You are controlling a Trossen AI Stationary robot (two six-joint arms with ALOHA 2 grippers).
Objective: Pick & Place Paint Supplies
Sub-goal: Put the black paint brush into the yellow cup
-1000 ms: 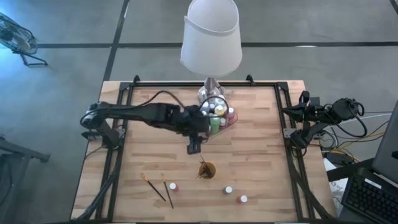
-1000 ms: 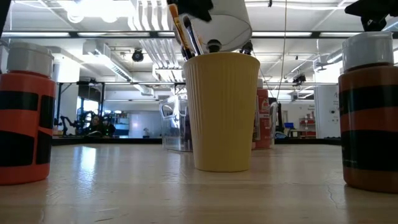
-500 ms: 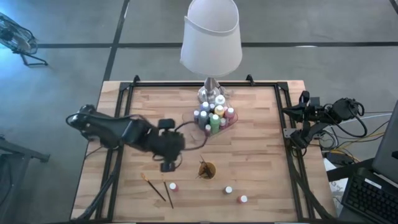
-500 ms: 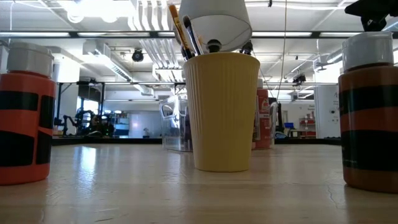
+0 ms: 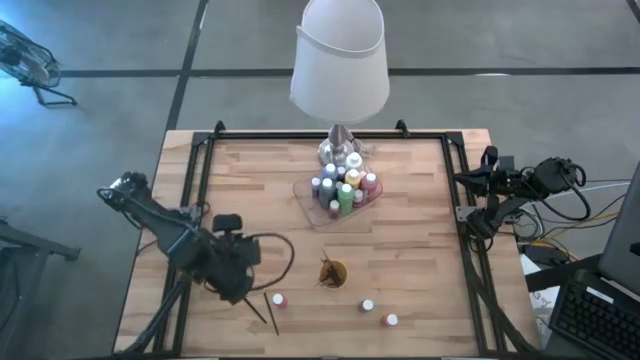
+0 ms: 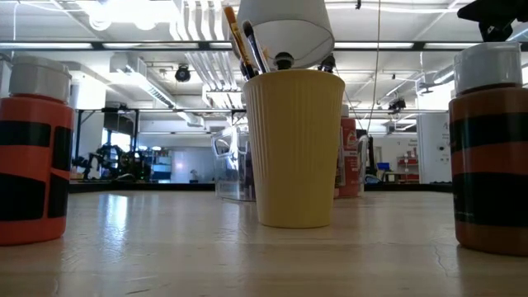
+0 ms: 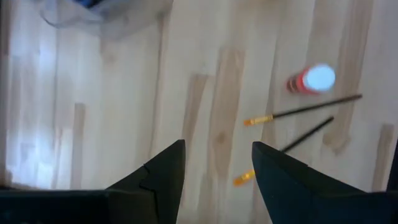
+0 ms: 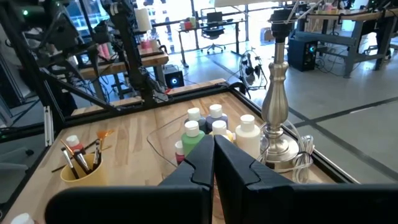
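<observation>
Two thin dark brushes (image 7: 303, 107) with orange ends lie flat on the wood near the table's front left, beside a red white-capped bottle (image 7: 311, 79). My left gripper (image 7: 216, 163) hangs open above them (image 5: 236, 286), pointing steeply down and touching nothing. Two more bottles (image 5: 368, 305) (image 5: 389, 320) stand near the front edge. Several white-capped bottles (image 5: 342, 188) stand in the clear tray (image 5: 306, 192). The yellow cup (image 5: 332, 272) holds brushes (image 6: 242, 40). My right gripper (image 8: 213, 155) is shut and idle at the right edge (image 5: 497, 180).
A lamp with a white shade (image 5: 340, 60) stands at the back middle, its base (image 8: 278, 146) next to the tray. Black rails (image 5: 190, 200) run along the table's left and right sides. Bare wood lies between the tray and the cup.
My left gripper has swung from the tray toward the table's near left corner, tipping further down, and now hangs over the two loose brushes. Its fingers have stayed open. No object has moved.
</observation>
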